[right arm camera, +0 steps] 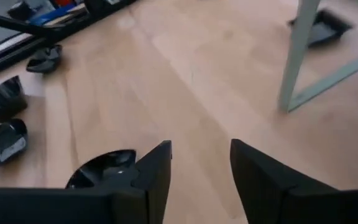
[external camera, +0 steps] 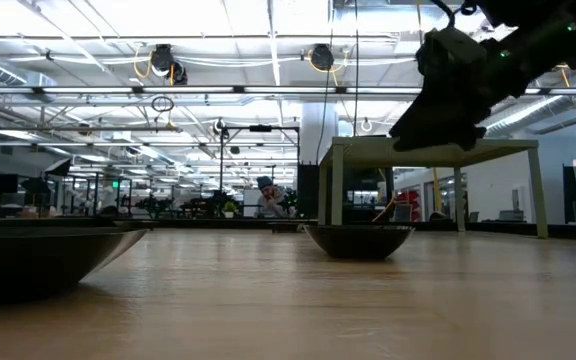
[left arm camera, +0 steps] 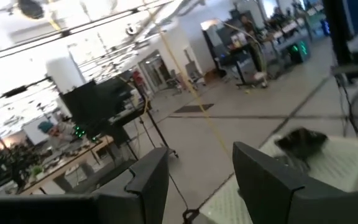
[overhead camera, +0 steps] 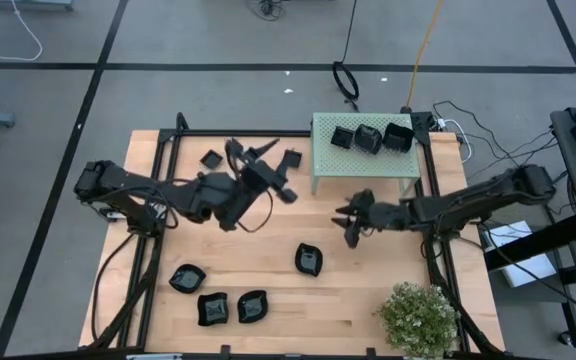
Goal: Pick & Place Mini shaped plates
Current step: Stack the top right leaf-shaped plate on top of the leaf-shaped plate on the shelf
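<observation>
We see the right gripper (overhead camera: 351, 226) above the table (overhead camera: 368, 290) — jaws apart, empty — near a black plate (overhead camera: 309, 260).

Grey floor (overhead camera: 218, 40) crossed by dark lines surrounds the wooden bench (overhead camera: 368, 290); cables (overhead camera: 348, 80) trail there. Beyond, bright ceiling lights (external camera: 218, 20) and distant desks (external camera: 98, 205).

You see bright ceiling lights (external camera: 168, 62) glaring across the room. Your left wrist view is blurry. The bench (external camera: 298, 300) looks soft up close.
</observation>
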`<action>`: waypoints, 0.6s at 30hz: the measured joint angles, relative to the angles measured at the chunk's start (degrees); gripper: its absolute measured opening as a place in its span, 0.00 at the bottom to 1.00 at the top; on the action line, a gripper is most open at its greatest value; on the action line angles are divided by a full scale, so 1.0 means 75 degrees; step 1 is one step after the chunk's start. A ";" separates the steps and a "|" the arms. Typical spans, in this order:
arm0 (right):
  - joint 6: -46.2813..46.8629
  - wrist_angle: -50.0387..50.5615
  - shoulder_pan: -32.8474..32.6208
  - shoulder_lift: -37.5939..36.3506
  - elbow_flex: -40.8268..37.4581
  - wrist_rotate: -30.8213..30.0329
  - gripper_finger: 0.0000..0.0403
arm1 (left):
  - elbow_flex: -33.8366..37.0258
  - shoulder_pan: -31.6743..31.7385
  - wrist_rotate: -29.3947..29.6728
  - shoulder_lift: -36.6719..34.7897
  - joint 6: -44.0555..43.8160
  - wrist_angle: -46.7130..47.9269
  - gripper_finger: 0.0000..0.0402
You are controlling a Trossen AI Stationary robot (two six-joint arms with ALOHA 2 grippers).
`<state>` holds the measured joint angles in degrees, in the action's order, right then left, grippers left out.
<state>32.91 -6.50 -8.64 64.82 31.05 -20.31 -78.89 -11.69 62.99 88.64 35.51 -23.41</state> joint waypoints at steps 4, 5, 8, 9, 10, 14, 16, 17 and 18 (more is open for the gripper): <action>0.0753 -0.0761 -0.0436 0.0837 -0.0005 -0.0086 0.40 | 0.0000 -0.0344 0.0004 0.0000 -0.0032 0.0868 0.45; 0.0919 -0.1044 -0.0500 0.1046 -0.0005 -0.0088 0.40 | 0.0000 -0.0424 0.0002 0.0000 -0.0117 0.1053 0.45; 0.1124 -0.1739 -0.0615 0.1634 -0.0005 -0.0087 0.40 | 0.0000 -0.0619 0.0002 0.0000 -0.0514 0.1582 0.45; 0.1125 -0.2004 -0.0625 0.1828 -0.0005 -0.0087 0.40 | 0.0000 -0.0663 0.0000 0.0000 -0.0675 0.1742 0.45; 0.1129 -0.2267 -0.0622 0.2023 0.0001 -0.0088 0.40 | 0.0000 -0.0717 -0.0003 0.0000 -0.0849 0.1874 0.45; 0.1195 -0.3098 -0.0613 0.2802 0.0003 -0.0052 0.40 | 0.0000 -0.0927 -0.0233 0.0000 -0.1493 0.2273 0.45; 0.1290 -0.3409 -0.0613 0.3177 0.0003 0.0225 0.40 | 0.0000 -0.1026 -0.0410 0.0000 -0.1671 0.2464 0.45; 0.1323 -0.3534 -0.0616 0.3357 0.0003 0.0413 0.40 | 0.0000 -0.1077 -0.0493 0.0000 -0.1742 0.2524 0.45; 0.1328 -0.3620 -0.0613 0.3541 0.0003 0.0584 0.40 | 0.0000 -0.1123 -0.0560 0.0000 -0.1792 0.2563 0.45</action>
<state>42.87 -33.66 -13.23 91.38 31.07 -15.93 -78.89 -20.11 58.79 88.64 22.06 -4.18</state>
